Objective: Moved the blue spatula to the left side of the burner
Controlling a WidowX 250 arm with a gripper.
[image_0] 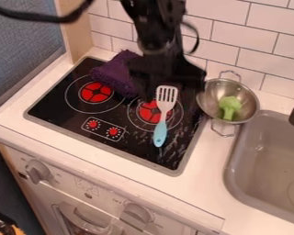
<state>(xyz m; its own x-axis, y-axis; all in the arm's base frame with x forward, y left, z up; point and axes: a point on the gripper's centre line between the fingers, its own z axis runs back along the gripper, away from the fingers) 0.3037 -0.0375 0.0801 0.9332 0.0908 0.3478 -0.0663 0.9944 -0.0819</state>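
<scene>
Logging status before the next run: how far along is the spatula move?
Done: nothing visibly; the light-blue-handled spatula with a pale slotted head lies across the right part of the red-centred right burner. In hand: the black two-finger gripper is by the slotted head; it doesn't have hold. Left: getting the spatula to the burner's left side.

spatula (163, 115) across right burner (148, 112) | broccoli (230, 105) in bowl (211, 97) | sink (260, 158) right

red burners (96, 92), purple cloth (115, 73), green broccoli (230, 107), pale blue spatula handle (161, 134), white tiles (225, 36).
</scene>
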